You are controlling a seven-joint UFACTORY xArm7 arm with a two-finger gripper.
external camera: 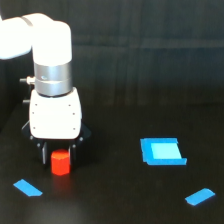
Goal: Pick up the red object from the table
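Note:
The red object (60, 163) is a small red-orange block on the black table (120, 200), at the exterior view's left. My gripper (60, 154) hangs straight down over it from the white arm (52, 75). Its dark fingers (44, 151) stand on either side of the block's upper part. A narrow gap shows between the left finger and the block, so the jaws look open around it. The right finger is hard to make out against the dark background.
A blue rectangular patch (162, 151) lies at the exterior view's right of centre. A blue tape strip (27, 187) lies at the front left, just left of the block. Another strip (199, 196) lies at the front right.

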